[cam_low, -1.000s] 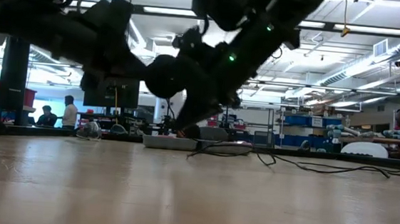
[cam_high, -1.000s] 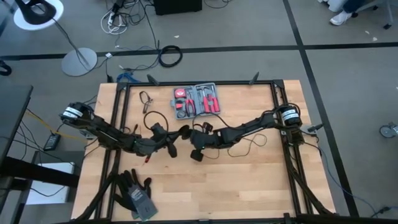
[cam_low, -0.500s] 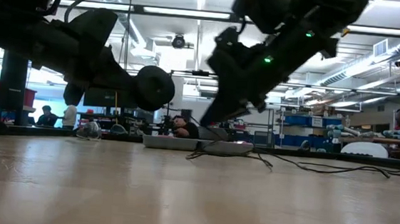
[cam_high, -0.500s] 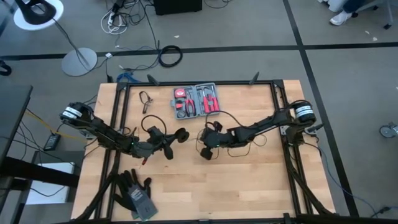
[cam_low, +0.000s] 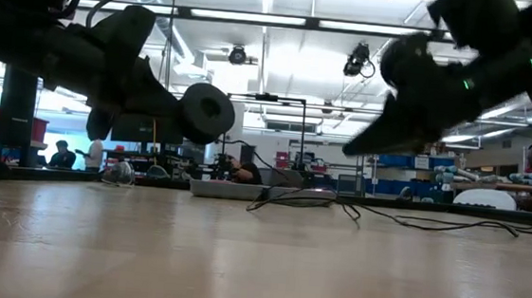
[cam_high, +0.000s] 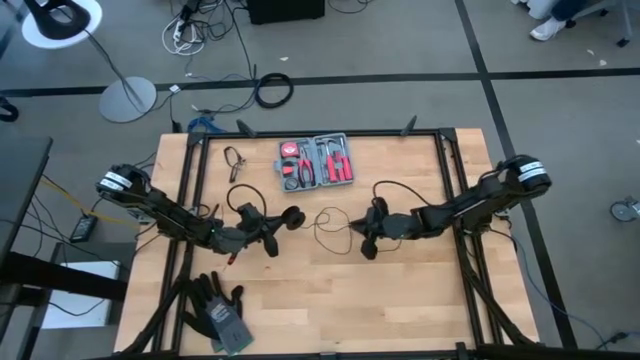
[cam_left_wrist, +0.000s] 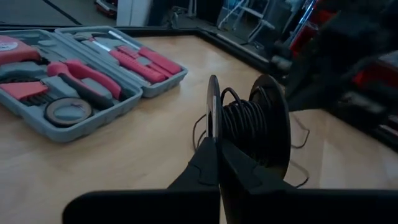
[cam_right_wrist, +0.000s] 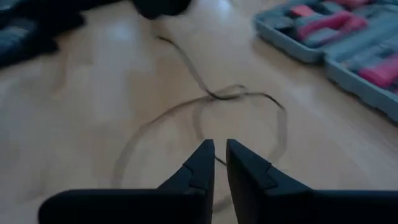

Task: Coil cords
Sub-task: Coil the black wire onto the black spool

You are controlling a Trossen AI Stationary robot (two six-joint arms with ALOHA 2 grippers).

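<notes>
Spool, black round disc wound with thin black wire (cam_left_wrist: pixel 249 127), pinched by left hand (cam_left_wrist: pixel 217 155) mid-desk. Loose wire loop (cam_high: pixel 330 225) lies between hands. Right hand (cam_right_wrist: pixel 219 155), fingers narrowly apart, empty, hovers near loop. Advice: feed slack evenly, keep tension light. Open wooden desk (cam_high: pixel 400 300) toward near edge; grey tool case with red tools (cam_high: pixel 315 162) beyond.

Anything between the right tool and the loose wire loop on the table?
Nothing visible. The right tool hangs slightly open just above the loose wire, with only bare table between them. The tool kit sits off to the side, and the left tool holds the spool beyond the loop.
</notes>
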